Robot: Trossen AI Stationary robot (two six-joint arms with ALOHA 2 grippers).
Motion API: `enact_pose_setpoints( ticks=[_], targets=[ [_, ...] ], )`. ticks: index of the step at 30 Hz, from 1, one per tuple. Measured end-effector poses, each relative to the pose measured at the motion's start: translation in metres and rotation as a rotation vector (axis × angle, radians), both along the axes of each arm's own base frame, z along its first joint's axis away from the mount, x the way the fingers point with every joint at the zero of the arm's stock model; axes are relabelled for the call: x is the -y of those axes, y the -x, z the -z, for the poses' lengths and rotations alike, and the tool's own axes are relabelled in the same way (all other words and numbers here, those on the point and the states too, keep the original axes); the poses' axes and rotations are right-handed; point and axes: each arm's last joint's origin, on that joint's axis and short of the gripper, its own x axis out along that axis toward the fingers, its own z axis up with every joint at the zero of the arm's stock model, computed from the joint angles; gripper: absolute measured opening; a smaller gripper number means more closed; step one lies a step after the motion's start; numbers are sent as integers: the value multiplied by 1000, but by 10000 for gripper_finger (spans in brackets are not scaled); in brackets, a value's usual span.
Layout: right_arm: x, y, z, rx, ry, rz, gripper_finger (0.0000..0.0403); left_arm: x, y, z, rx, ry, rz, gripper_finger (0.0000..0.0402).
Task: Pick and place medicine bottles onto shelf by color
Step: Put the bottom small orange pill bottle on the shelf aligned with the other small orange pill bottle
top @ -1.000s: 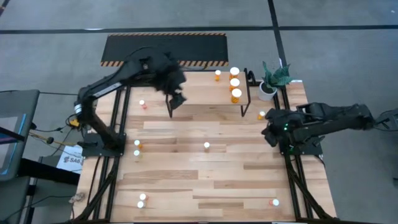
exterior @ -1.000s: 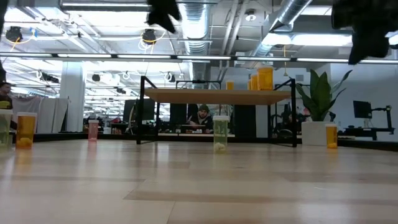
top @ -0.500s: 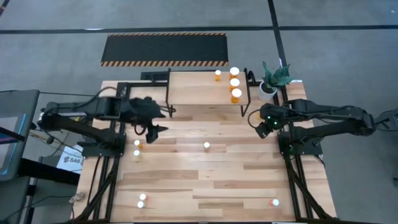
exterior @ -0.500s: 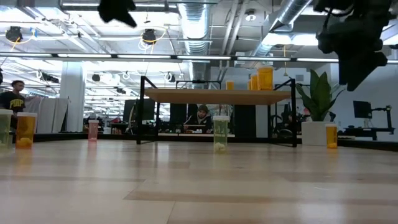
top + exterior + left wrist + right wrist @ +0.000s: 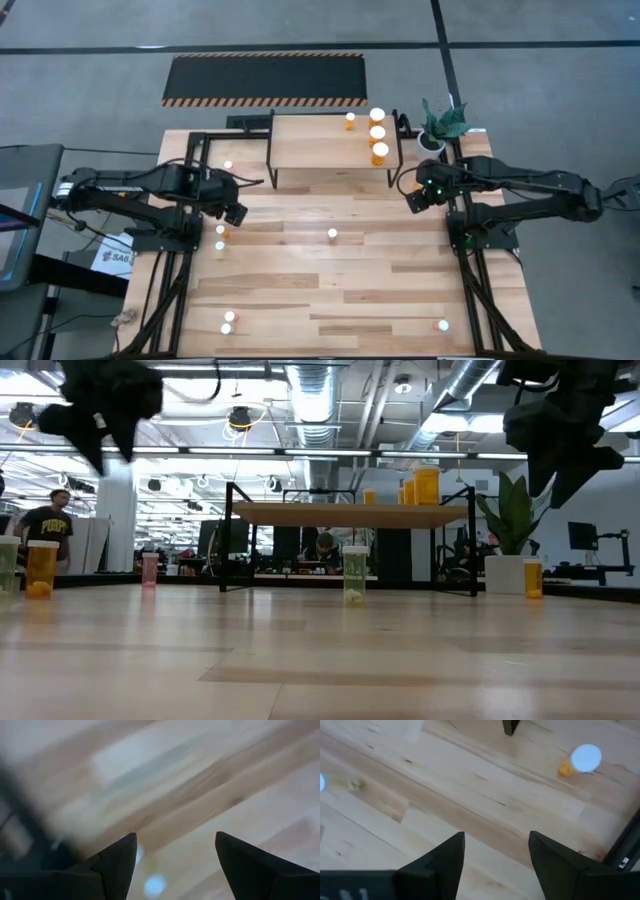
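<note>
At the back of the table (image 5: 300, 270), the shelf (image 5: 320, 145) stands on its thin black legs and carries four orange medicine bottles with white caps: a small one (image 5: 350, 121) toward the back and three larger ones (image 5: 377, 117) (image 5: 379, 153) at its right end. In the low view these show as orange cylinders on top of the board (image 5: 350, 512), with the bigger bottle (image 5: 426, 486) standing tallest.

The other bottles are spread over the table. A red-pink one (image 5: 229, 166) stands near the back left corner. An orange one (image 5: 221, 231) and a pale yellow-green one (image 5: 219, 246) stand close together by the left edge. A pale yellow-green one (image 5: 332, 235) stands alone mid-table, in front of the shelf. Two more (image 5: 229, 317) (image 5: 226, 328) sit close together near the front left, and a red-pink one (image 5: 442, 325) at the front right. The right wrist view shows a small orange bottle (image 5: 580, 760) on the planks near a shelf leg.

The left tool (image 5: 235, 212) hangs above the left side of the table, just behind the orange and yellow-green pair; its fingers (image 5: 117, 862) stand spread apart with nothing between them. The right tool (image 5: 412, 200) hangs over the right side, just in front of the shelf's right end; its fingers (image 5: 445, 860) are likewise parted and hold nothing.

A white pot with a green plant (image 5: 436, 130) stands at the back right corner.
</note>
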Motion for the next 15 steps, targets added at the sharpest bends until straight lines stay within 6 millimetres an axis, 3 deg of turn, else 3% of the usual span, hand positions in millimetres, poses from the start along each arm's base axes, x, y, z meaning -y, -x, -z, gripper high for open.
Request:
enact_pose_setpoints(
  ticks=[10,15],
  targets=[
    [1,-6,-3,58,35,-120,238,-1,-12,60,-288,164,-33,256],
    [1,-6,-3,52,53,-167,238,0,-13,78,-384,182,-37,256]
  ],
)
